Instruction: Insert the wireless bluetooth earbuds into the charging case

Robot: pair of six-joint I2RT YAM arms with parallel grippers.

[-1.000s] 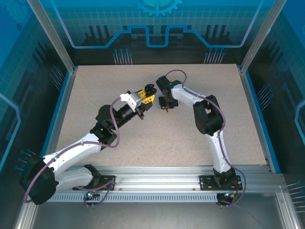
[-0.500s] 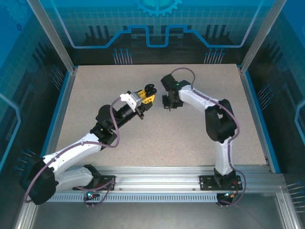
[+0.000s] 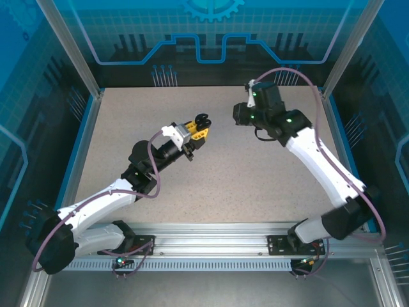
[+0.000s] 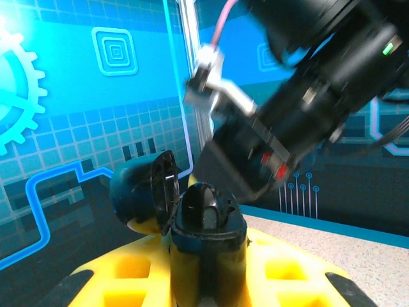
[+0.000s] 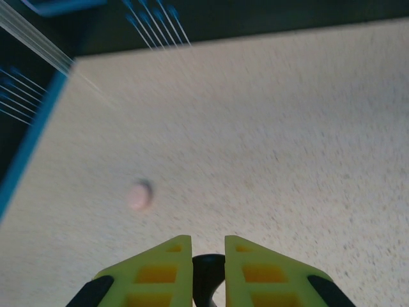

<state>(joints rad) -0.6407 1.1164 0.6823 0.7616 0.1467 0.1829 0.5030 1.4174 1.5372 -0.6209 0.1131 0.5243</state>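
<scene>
The black charging case (image 4: 206,240) stands upright between the yellow fingers (image 4: 121,275) of my left gripper (image 4: 208,284), which is shut on it. Its lid (image 4: 146,192) hangs open to the left, and a dark bud shape sits in the top recess. From above, the case (image 3: 203,119) juts past the left gripper (image 3: 195,130) at mid-table. My right gripper (image 3: 238,117) hovers to the right of the case, apart from it. In the right wrist view this gripper (image 5: 208,248) is shut on a black earbud (image 5: 208,272). A pale pinkish spot (image 5: 140,195), blurred, shows ahead of it.
The speckled table (image 3: 211,185) is ringed by a blue rim (image 3: 342,153) and glass walls on metal posts (image 3: 70,48). The right arm's dark wrist (image 4: 300,121) looms close behind the open case in the left wrist view.
The right arm has swung away from the case, to the right and toward the back, stretching out its elbow. The left arm and the case have not moved.
</scene>
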